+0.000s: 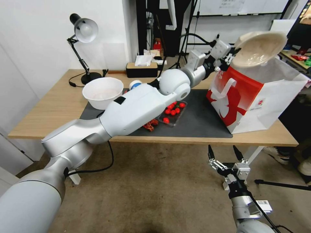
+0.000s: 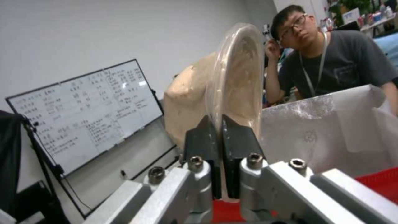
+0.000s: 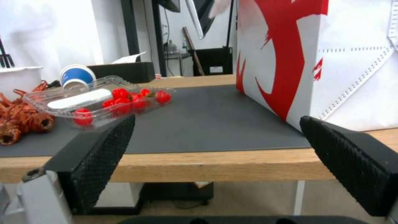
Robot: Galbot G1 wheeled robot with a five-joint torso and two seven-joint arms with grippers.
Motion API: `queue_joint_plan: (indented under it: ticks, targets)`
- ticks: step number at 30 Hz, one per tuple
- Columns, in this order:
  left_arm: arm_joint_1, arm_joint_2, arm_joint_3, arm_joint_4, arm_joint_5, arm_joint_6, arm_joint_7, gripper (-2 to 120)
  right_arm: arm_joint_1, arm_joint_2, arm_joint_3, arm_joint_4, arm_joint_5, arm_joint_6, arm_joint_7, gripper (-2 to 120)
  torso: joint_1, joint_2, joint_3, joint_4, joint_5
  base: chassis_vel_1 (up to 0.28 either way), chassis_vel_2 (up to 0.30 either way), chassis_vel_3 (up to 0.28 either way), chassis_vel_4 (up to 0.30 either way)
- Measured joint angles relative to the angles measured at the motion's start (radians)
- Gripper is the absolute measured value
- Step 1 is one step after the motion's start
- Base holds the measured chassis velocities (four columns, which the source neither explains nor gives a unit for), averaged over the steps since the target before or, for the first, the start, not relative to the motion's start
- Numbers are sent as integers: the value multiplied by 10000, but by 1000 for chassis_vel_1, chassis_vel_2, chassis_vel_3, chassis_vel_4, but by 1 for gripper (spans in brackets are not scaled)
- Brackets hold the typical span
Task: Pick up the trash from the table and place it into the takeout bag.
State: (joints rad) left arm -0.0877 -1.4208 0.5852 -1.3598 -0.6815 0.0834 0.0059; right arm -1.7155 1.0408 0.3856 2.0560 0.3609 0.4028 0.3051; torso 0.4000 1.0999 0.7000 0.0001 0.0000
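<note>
My left gripper is shut on the rim of the beige bowl and holds it tilted just above the open top of the takeout bag. The left wrist view shows the black fingers pinching the bowl edge-on, with the bag's foil lining beside it. On the table, a blue-and-white paper cup lies behind my left arm and a small red-brown pile of trash lies on the mat's front edge. My right gripper hangs open in front of the table's front edge, empty.
A big white bowl and a clear tray of cherry tomatoes sit on the dark mat. A desk lamp and a tissue box stand at the back. My left arm stretches across the table's middle.
</note>
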Motion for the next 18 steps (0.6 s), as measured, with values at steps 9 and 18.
queue_joint_plan:
  ticks: [9, 18]
  targets:
    - [-51, 108, 33, -123, 6, -14, -105, 31, 14, -5, 8, -9, 5, 0, 5, 100, 0, 2, 0, 0, 0, 0, 0, 0, 0]
    - [67, 308, -1, -449, -429, -66, -602, 65, 37, 14, -16, -23, 6, 0, 8, 100, -1, 2, -1, -4, 0, 0, 0, 0, 0]
